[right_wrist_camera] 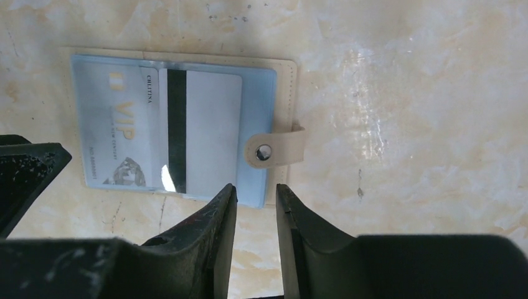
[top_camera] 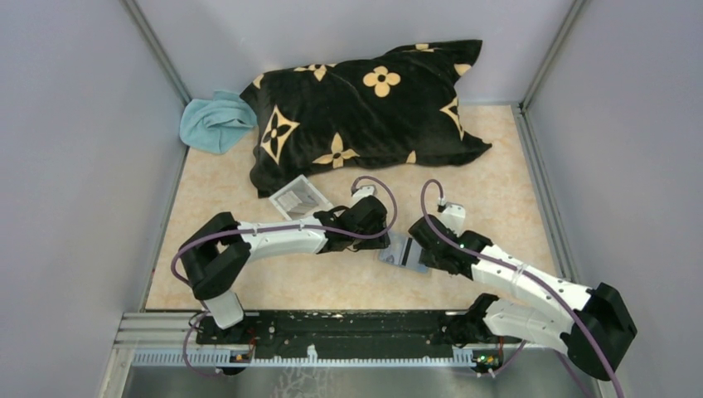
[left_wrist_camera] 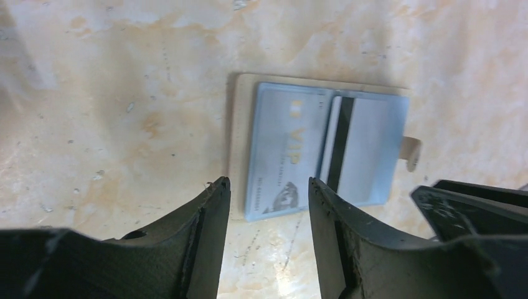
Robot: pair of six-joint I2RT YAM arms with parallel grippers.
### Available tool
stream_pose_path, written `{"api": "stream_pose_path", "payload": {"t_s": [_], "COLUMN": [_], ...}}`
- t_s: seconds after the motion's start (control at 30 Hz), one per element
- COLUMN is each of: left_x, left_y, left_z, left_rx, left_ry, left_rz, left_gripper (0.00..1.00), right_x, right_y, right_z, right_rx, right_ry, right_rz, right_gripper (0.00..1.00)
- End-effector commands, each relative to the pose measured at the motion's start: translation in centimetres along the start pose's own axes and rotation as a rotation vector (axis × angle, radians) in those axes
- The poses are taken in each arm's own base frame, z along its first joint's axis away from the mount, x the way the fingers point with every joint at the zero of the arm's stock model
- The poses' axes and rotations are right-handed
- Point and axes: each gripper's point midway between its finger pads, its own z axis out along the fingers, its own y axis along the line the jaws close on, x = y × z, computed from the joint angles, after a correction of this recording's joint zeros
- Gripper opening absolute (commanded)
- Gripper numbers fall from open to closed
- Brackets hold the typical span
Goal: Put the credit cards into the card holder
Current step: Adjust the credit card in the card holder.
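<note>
The card holder [right_wrist_camera: 283,87] is laid open and flat on the desk [right_wrist_camera: 405,93], between the two claws. Inside it are seen a light blue credit card [right_wrist_camera: 115,134] on one side and a pale credit card [right_wrist_camera: 208,131], turned to show its black stripe, on the other, next to the tab [right_wrist_camera: 274,149] with its snap stud. "VIP" is printed on the blue one, with what looks like "CHLITINA" in small letters near its top; the finer lines cannot be read. A clear tray [top_camera: 300,197] is set against the pillow [top_camera: 365,108], and its contents cannot be made out. The left claw [left_wrist_camera: 268,202] is held wide apart over the blue card's edge. The right claw [right_wrist_camera: 255,199] is held narrowly apart at the holder's near edge.
</note>
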Motion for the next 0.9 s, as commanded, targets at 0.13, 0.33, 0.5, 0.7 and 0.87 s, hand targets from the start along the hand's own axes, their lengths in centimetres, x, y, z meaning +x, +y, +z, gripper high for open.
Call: {"api": "stream_pose_path", "payload": {"t_s": [0.13, 0.33, 0.5, 0.7, 0.87], "left_x": [0.6, 1.5, 2.0, 2.0, 2.3], "left_y": [-2.7, -2.3, -2.5, -3.6, -4.3], "left_z": [-0.2, 1.1, 2.0, 2.4, 2.7], "left_rx": [0.104, 0.057, 0.044, 0.064, 0.083], "left_ry": [0.021, 0.059, 0.085, 0.092, 0.108], "left_rz": [0.053, 0.085, 0.112, 0.126, 0.121], "left_gripper": [0.49, 0.35, 0.23, 0.2, 0.19], "right_x": [-0.6, 0.0, 0.1, 0.1, 0.4], "right_y": [3.1, 3.1, 2.1, 1.0, -0.1], "right_z": [0.5, 1.8, 2.5, 2.8, 3.2], "right_rx": [-0.078, -0.046, -0.011, 0.014, 0.043], "right_ry": [-0.005, 0.012, 0.007, 0.007, 0.016], "right_rz": [-0.011, -0.019, -0.011, 0.011, 0.028], "right_gripper": [0.22, 0.1, 0.01, 0.0, 0.0]}}
